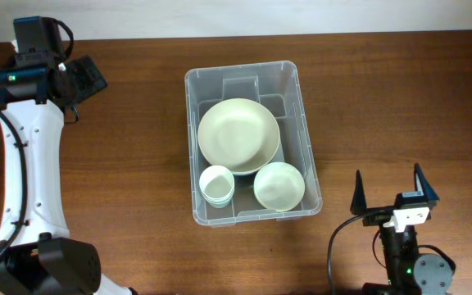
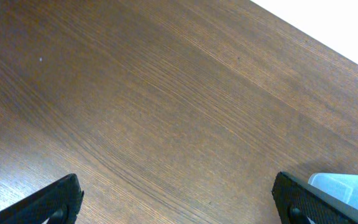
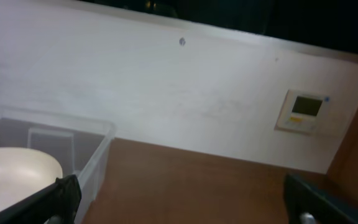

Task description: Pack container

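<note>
The clear plastic container (image 1: 248, 78) stands in the middle of the table. Inside it lie a large pale green bowl (image 1: 238, 133), a smaller pale green bowl (image 1: 279, 185) at the front right, and a stack of white cups (image 1: 216, 183) at the front left. My left gripper (image 1: 84, 79) is open and empty at the far left, well left of the container. In the left wrist view its fingers (image 2: 178, 198) are wide apart over bare wood, with a container corner (image 2: 347, 185) at the right. My right gripper (image 1: 393, 193) is open and empty at the front right, right of the container. The right wrist view shows the container wall (image 3: 95, 165) and the large bowl (image 3: 14, 171).
The wooden table (image 1: 383, 106) runs to a white wall at the back. A wall thermostat panel (image 3: 301, 111) shows in the right wrist view. The left arm's white links (image 1: 27, 164) run down the left side.
</note>
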Controlling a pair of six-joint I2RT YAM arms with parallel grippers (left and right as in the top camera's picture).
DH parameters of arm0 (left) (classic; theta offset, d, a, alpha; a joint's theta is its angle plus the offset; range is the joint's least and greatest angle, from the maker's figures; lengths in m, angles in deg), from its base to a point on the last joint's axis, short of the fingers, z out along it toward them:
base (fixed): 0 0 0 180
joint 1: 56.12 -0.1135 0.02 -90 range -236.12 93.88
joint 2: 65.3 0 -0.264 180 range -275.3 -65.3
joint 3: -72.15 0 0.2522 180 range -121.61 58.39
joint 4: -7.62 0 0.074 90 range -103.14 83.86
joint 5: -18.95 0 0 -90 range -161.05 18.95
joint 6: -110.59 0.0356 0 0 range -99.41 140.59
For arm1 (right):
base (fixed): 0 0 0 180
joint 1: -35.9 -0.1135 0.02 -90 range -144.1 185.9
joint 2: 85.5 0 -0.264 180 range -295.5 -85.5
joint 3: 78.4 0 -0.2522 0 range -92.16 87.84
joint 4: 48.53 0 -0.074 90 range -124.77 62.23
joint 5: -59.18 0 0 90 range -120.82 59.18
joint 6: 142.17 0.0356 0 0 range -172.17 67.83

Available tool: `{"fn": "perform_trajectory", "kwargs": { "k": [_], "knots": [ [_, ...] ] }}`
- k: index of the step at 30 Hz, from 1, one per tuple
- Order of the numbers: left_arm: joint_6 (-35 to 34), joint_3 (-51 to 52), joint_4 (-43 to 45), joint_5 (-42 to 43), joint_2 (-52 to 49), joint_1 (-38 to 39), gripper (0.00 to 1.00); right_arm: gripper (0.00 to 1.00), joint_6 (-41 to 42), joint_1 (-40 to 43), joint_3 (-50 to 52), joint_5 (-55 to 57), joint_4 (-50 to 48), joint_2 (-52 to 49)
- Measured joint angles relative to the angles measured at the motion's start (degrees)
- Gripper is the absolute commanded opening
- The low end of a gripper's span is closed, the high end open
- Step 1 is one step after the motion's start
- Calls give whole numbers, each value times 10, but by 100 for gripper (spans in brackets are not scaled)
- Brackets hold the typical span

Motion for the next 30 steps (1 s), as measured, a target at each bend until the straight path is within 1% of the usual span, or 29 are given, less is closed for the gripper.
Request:
{"fn": "perform_trajectory", "kwargs": {
  "k": [6, 10, 13, 23, 30],
  "knots": [
    [0, 0, 0, 0, 0, 0, 100, 99, 0, 0, 64, -1, -93, 15],
    [0, 0, 0, 0, 0, 0, 100, 99, 0, -2, 72, 0, -101, 16],
    [0, 0, 0, 0, 0, 0, 100, 99, 0, -10, 73, -1, -57, 16],
    [0, 0, 0, 0, 0, 0, 100, 99, 0, -11, 74, 19, 42, 16],
    [0, 0, 0, 0, 0, 0, 100, 99, 0, -11, 74, 42, 54, 16]
  ]
}}
